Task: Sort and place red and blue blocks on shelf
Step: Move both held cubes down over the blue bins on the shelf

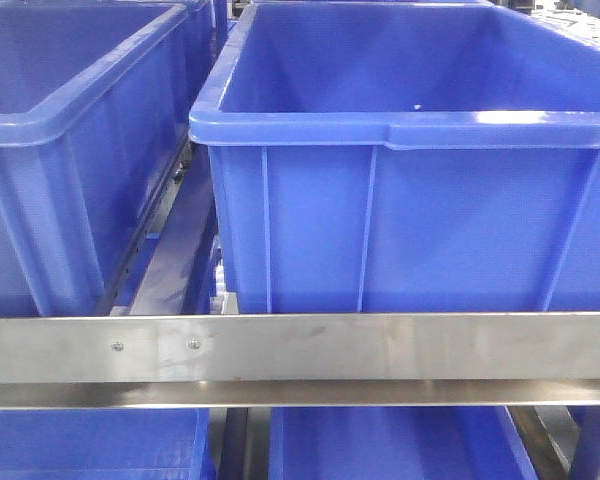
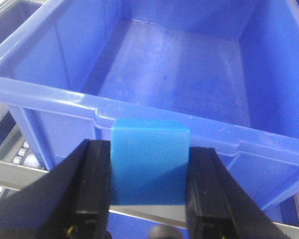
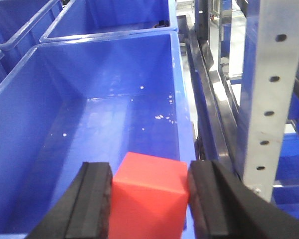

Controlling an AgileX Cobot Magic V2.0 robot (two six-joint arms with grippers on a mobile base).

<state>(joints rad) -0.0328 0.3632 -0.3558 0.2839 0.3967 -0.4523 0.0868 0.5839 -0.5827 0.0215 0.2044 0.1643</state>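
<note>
Blue plastic fills most of the front view: 2 big crates, the left crate [image 1: 70, 150] and the right crate [image 1: 400, 170], sit side by side on the steel shelf [image 1: 380, 345], behind its flat front rail with 2 screws. More blue crates show on the tier below. On the left wrist view the left gripper [image 2: 150, 174] is clamped on the blue block [image 2: 149, 167], held just before the near rim of a crate. On the right wrist view the right gripper [image 3: 148, 191] grips the red block [image 3: 147, 196] above an open crate's near end.
</note>
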